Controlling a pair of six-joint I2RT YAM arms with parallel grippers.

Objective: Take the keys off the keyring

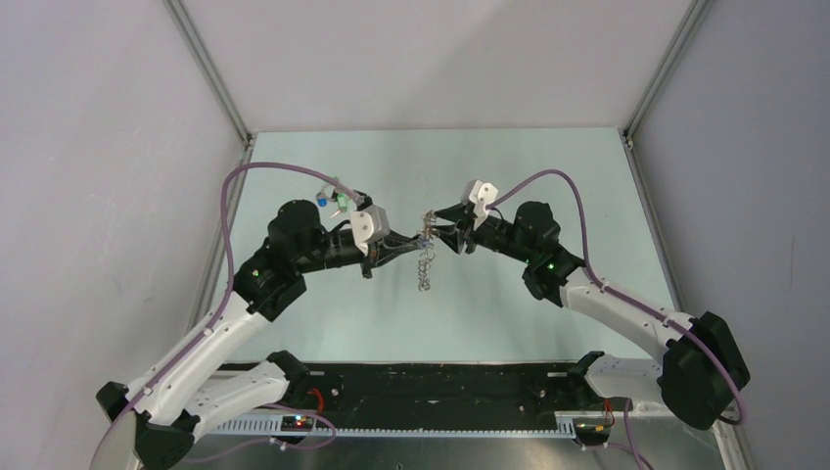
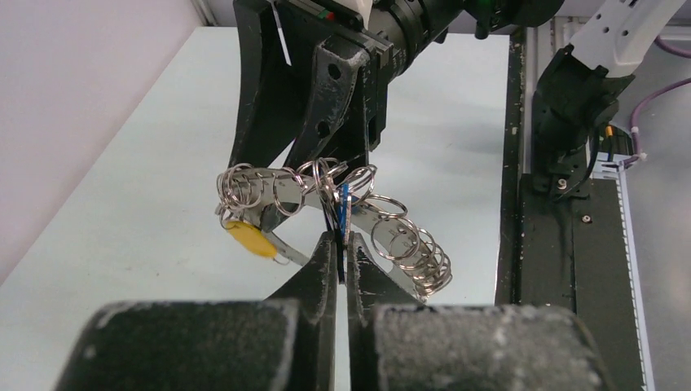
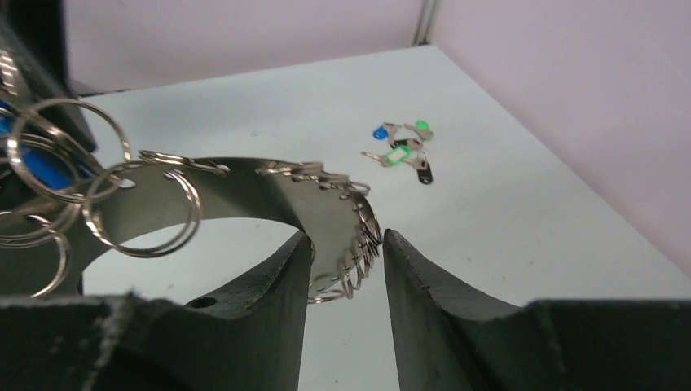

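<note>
We log left gripper (image 2: 342,240) pinched shut on blue key (image 2: 344,208); right gripper (image 3: 348,238) half-open astride keyring (image 3: 244,183) rim, mid-table (image 3: 505,244), well off edges. Loose keys (image 3: 403,152) lie bunched together.

White arm links (image 1: 196,352) with black joints (image 1: 294,230), purple cables (image 1: 230,211) trailing along them — black, scuffed fingers (image 2: 314,285).

Left pincer (image 1: 415,240) and right pincer (image 1: 437,231) stood tip to tip above the tabletop (image 1: 548,166), keyring (image 1: 425,262) slung between, barring the centre. Loose keys (image 3: 403,151) lay bunched at the far left. Near and right stretches lay passable; walls (image 1: 98,147) flanked both sides.
</note>
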